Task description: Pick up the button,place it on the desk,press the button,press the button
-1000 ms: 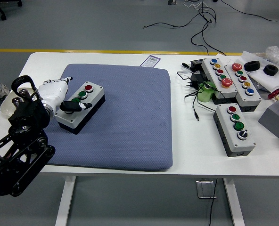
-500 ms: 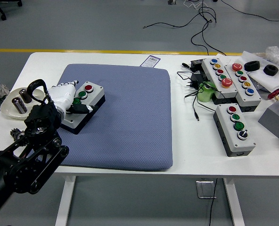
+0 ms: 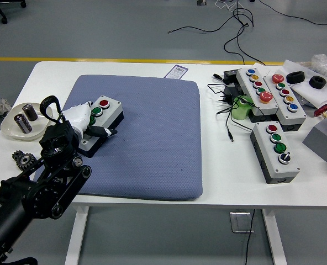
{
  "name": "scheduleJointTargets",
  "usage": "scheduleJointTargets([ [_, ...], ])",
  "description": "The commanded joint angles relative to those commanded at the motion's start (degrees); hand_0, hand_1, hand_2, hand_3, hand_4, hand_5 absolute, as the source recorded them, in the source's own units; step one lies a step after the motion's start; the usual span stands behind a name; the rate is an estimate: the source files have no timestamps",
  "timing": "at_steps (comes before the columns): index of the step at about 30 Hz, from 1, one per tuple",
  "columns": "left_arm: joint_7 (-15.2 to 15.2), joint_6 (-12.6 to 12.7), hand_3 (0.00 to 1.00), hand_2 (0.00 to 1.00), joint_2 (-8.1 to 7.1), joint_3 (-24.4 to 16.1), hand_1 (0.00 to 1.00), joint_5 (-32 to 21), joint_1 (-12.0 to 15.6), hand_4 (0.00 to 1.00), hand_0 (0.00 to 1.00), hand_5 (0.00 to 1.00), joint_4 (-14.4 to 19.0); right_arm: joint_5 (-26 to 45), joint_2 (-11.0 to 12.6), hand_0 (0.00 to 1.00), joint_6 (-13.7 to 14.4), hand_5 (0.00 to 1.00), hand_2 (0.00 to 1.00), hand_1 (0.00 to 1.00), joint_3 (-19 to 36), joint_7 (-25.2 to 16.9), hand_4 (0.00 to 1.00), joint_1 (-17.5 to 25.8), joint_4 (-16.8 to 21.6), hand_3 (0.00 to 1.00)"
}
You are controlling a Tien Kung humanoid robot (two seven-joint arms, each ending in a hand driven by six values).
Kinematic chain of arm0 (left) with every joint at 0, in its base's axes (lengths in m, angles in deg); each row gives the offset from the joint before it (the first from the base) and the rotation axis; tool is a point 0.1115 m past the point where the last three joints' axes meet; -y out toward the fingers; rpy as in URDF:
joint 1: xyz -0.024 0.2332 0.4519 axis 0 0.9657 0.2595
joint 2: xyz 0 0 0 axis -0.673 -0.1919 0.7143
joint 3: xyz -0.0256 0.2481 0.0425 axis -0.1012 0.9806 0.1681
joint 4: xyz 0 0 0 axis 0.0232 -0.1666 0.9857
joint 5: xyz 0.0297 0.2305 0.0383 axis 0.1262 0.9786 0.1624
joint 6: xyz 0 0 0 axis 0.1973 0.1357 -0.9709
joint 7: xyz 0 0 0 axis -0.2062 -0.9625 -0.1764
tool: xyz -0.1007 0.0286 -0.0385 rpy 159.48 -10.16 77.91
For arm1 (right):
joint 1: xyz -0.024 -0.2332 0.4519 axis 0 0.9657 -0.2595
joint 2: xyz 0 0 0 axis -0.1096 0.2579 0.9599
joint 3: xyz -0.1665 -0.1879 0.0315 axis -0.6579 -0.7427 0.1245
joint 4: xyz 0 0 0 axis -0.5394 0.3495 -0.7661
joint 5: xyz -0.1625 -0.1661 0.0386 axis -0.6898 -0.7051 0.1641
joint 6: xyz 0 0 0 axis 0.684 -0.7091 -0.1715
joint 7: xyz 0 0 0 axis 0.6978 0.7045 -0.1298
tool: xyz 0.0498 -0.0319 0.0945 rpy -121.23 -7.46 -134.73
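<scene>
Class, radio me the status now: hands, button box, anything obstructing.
Left hand resting on button box, grasp unclear. Box on blue mat. Right hand out of view. Nothing obstructing.

The left hand (image 3: pixel 80 117) rests its fingers (image 3: pixel 100 131) on the button box (image 3: pixel 101 122) on the blue mat (image 3: pixel 152 138).

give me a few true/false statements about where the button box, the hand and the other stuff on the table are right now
1. The left hand rests on the button box on the blue mat. True.
2. The button box under the hand lies on the bare white table. False: it sits on the blue mat, near its left edge.
3. A red button on that box shows beyond the hand. True.
4. The right hand reaches in over the mat. False: no right hand is in view.
5. The small dish at the table's left is empty. False: it holds dark cylindrical parts.
6. Three more button boxes lie to the right of the mat. True.
</scene>
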Motion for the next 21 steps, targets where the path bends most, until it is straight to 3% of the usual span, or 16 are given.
scheduleJointTargets([
  [5, 0.0, -1.26, 0.998, 0.998, 0.87, 0.22, 0.861, 0.0, -0.62, 0.895, 0.655, 0.275, -0.78, -0.41, 0.0, 0.526, 0.02, 0.181, 0.738, 0.693, 0.28, -0.01, 0.34, -0.01, 0.0, 0.661],
  [6, 0.0, -1.44, 0.998, 0.945, 0.97, 0.2, 0.657, 0.0, -0.71, 0.818, 0.478, 0.163, -0.9, -0.46, 0.0, 0.525, 0.03, 0.181, 0.736, 0.693, 0.3, -0.02, 0.34, -0.02, 0.0, 0.661],
  [10, 0.0, -2.56, 0.998, 0.945, 1.22, 0.12, 0.657, 0.0, -1.3, 0.818, 0.478, 0.163, -2.16, -0.58, 0.0, 0.525, 0.1, 0.181, 0.736, 0.693, 0.34, -0.11, 0.34, 0.02, 0.0, 0.661],
  [11, 0.0, -2.8, 0.998, 0.736, 1.12, 0.13, 0.486, 0.0, -1.44, 0.751, 0.517, 0.069, -2.44, -0.62, 0.0, 0.526, 0.13, 0.178, 0.736, 0.693, 0.36, -0.12, 0.34, 0.01, 0.0, 0.66],
  [17, 0.0, -4.11, 0.998, 0.736, 0.13, 0.53, 0.486, 0.0, -1.77, 0.751, 0.517, 0.069, -3.03, -0.64, 0.0, 0.526, 0.22, 0.178, 0.736, 0.693, 0.5, -0.16, 0.34, 0.03, 0.0, 0.66],
  [18, 0.0, -4.26, 0.817, 0.347, -0.05, 0.58, 0.272, 0.0, -1.82, 0.699, 0.166, 0.05, -3.13, -0.74, 0.0, 0.526, 0.21, 0.176, 0.736, 0.692, 0.52, -0.16, 0.339, 0.02, 0.0, 0.659],
  [21, 0.0, -4.57, 0.817, 0.347, -0.81, 0.84, 0.272, 0.0, -1.84, 0.699, 0.166, 0.05, -3.01, -0.91, 0.0, 0.526, 0.2, 0.176, 0.736, 0.692, 0.6, -0.12, 0.339, 0.02, 0.0, 0.659],
])
